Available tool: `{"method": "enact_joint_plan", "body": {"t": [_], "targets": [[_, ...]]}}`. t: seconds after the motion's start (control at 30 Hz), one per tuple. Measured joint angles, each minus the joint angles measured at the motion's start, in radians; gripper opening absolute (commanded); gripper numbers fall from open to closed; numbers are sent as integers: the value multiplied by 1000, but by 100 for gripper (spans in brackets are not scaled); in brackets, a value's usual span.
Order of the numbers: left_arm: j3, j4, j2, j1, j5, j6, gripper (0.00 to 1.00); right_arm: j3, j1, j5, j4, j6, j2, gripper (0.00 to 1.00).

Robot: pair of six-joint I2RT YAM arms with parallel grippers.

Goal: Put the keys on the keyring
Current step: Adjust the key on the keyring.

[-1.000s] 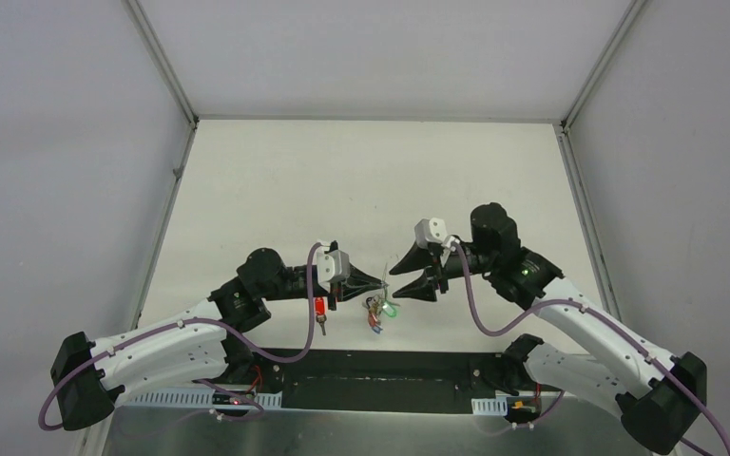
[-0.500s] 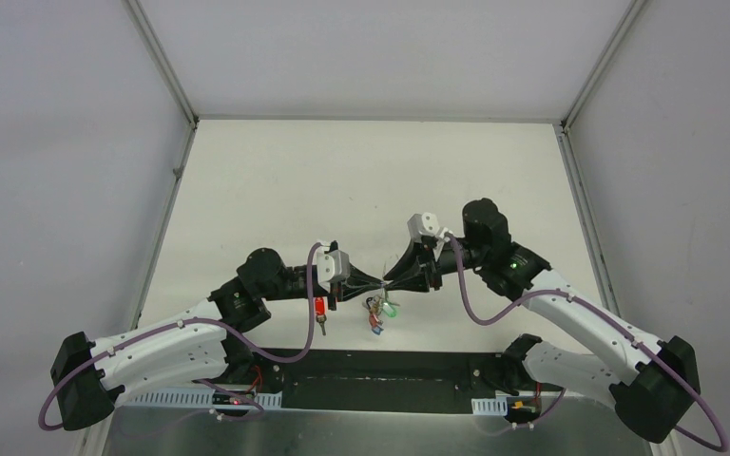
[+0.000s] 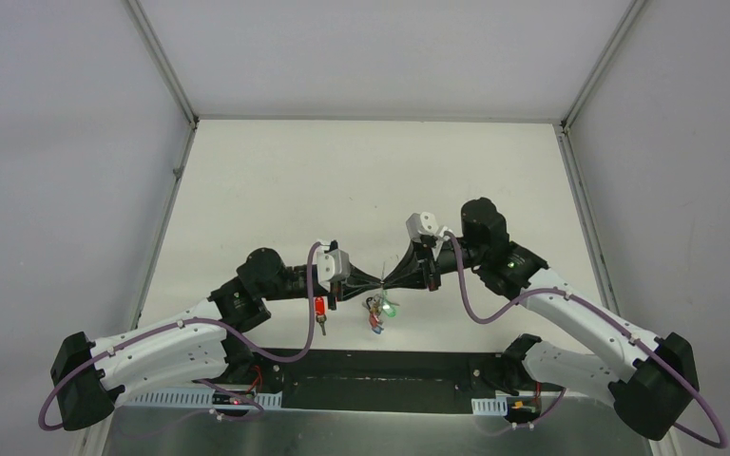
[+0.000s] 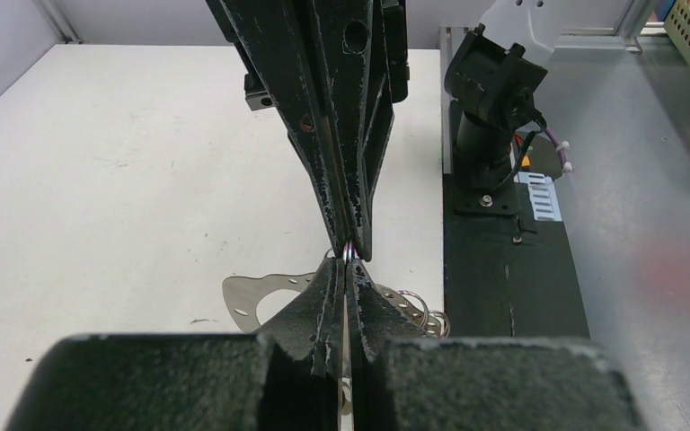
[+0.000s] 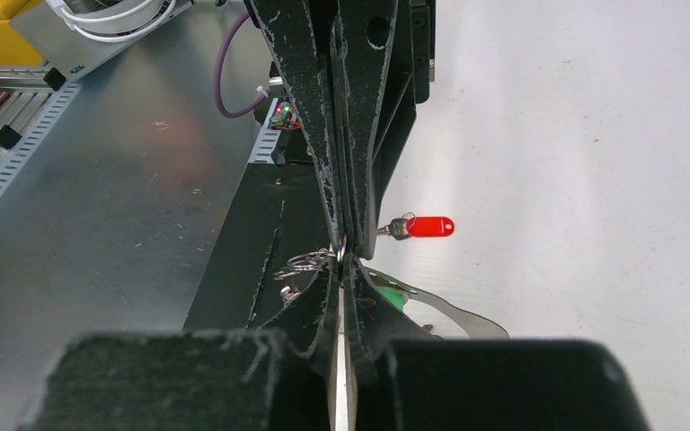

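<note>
1. Nearest the arm bases lies the black mounting strip (image 3: pixel 380 380). Just beyond it, the keys hang in a small bunch. A green-headed key (image 3: pixel 390 309) and some red pieces can be made out, but the rest is too tangled to sort.
2. The keyring (image 5: pixel 467 319) shows as a grey band curving out from under the fingers, close beside the green head. It hangs clear of the table (image 3: pixel 342 171).
3. A loose red-headed key (image 5: pixel 427 226) lies flat on the table, apart from the bunch on the left arm's side and not threaded.
4. Above the bunch, the left gripper (image 3: pixel 377 278) and the right gripper (image 3: pixel 394 276) meet tip to tip. Both have their jaws pressed together on a thin wire ring (image 4: pixel 349 255), glimpsed between them.
5. The step in hand looks like a two-handed grip on the ring, readying it for threading. The next move would probably call for prying or turning the wire to expose a gap, and one arm must then let go to fetch the red-headed key.
6. The crowded fingertips and dangling bunch hide the ring's gap. The far table holds no obstacle.
</note>
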Motion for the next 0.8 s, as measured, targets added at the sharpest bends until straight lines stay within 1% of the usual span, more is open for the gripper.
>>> {"method": "enact_joint_plan", "body": {"t": [0.1,0.13,0.17,0.23,0.27,0.3,0.43,0.6,0.7,0.8], "targets": [[0,0,0,0,-1,-1,0,0,0,-1,2,1,1,0],[0,-1,0,0,-2,-1,3,0,0,-1,2,1,2,0],[0,-2,-2,0,-4,-1,12,0,0,-1,3,1,2,0],[0,-7,-8,0,-9,-1,27,0,0,1,5,1,2,0],[0,-6,-11,0,-10,0,31,0,0,4,2,1,3,0],[0,-6,-19,0,-13,0,34,0,0,7,-9,0,3,0],[12,-34,-52,0,-30,3,38,6,0,30,-85,-14,14,0],[52,-135,-69,0,-53,31,40,62,0,76,-262,-73,37,0],[88,-203,-54,0,-54,52,40,114,0,105,-367,-118,52,0],[128,-249,-5,0,-53,64,41,169,0,138,-467,-162,69,0]]}}
